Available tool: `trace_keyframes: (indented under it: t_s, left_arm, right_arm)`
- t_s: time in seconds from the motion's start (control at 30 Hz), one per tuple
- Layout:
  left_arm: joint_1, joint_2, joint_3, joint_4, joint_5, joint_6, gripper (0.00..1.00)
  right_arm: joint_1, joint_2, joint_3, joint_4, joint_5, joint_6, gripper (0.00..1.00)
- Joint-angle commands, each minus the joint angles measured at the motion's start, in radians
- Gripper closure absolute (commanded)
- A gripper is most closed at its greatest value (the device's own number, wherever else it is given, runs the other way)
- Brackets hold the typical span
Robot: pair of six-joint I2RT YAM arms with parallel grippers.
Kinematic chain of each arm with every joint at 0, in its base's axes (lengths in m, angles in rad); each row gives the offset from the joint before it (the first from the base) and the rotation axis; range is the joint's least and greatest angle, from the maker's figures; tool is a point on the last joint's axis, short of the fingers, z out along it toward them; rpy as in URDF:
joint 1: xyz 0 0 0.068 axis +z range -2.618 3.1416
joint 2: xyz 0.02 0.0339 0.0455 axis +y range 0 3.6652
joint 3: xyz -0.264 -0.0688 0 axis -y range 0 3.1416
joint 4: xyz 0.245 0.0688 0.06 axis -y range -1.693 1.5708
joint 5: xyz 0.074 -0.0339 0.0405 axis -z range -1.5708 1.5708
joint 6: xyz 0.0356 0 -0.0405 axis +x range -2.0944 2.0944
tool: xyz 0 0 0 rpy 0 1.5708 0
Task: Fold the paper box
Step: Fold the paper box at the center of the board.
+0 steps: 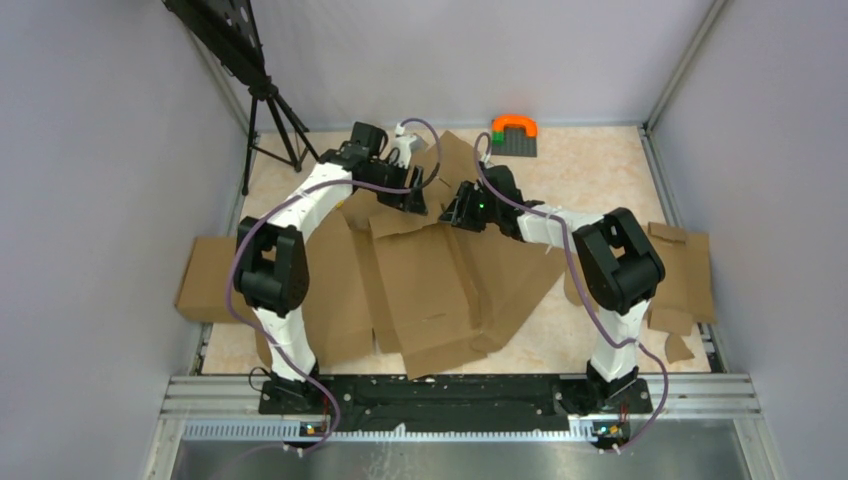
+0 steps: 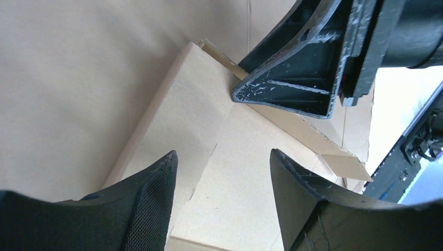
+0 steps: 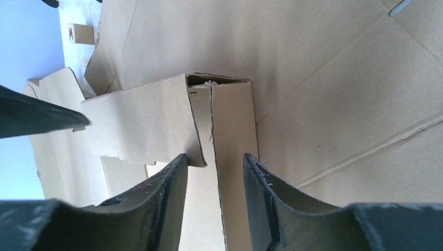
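The paper box [image 1: 430, 285] is a large brown die-cut sheet lying across the middle of the table, with a far flap folded up. My left gripper [image 1: 415, 200] hovers over that far part. In the left wrist view it is open [image 2: 222, 157], with a folded cardboard wall [image 2: 209, 120] below the gap. My right gripper [image 1: 462, 215] faces it from the right. In the right wrist view its jaws [image 3: 213, 157] are open and straddle a narrow folded wall strip [image 3: 232, 120]. One right finger [image 2: 292, 89] touches the fold's edge in the left wrist view.
A smaller plain cardboard slab [image 1: 210, 280] lies at the left edge. Torn cardboard scraps [image 1: 680, 270] lie at the right. An orange and green toy on a grey plate [image 1: 513, 132] sits at the back. A black tripod [image 1: 270, 110] stands at the back left.
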Motion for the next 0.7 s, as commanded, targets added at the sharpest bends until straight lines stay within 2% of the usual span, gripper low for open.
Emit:
trace_keyframes:
  t_s: [0.0, 0.07, 0.17, 0.27, 0.37, 0.43, 0.53, 0.67]
  left_arm:
    - [0.012, -0.075, -0.004, 0.063, -0.041, -0.01, 0.33]
    - [0.013, -0.044, 0.023, 0.015, -0.07, 0.0, 0.35]
    - [0.015, 0.004, 0.051, -0.03, -0.081, 0.01, 0.41]
    - [0.016, 0.024, 0.031, -0.013, -0.07, 0.01, 0.5]
    - [0.017, 0.046, 0.02, -0.001, -0.039, 0.014, 0.61]
    - [0.017, 0.063, 0.019, -0.006, -0.028, 0.018, 0.65]
    - [0.016, 0.068, 0.01, -0.009, -0.02, 0.022, 0.68]
    - [0.016, 0.063, -0.001, -0.005, -0.014, 0.024, 0.7]
  right_arm:
    - [-0.002, 0.02, 0.055, 0.016, -0.009, -0.026, 0.55]
    - [-0.002, 0.019, 0.063, 0.014, -0.01, -0.026, 0.51]
    - [-0.002, 0.012, 0.069, 0.014, -0.008, -0.027, 0.52]
    - [-0.002, 0.014, 0.076, 0.013, -0.014, -0.026, 0.52]
    - [-0.002, 0.02, 0.087, 0.009, -0.013, -0.019, 0.46]
    - [-0.003, 0.028, 0.101, 0.004, -0.015, -0.014, 0.38]
    - [-0.003, 0.056, 0.145, -0.015, -0.028, -0.004, 0.32]
    - [-0.004, 0.091, 0.178, -0.017, -0.049, 0.006, 0.32]
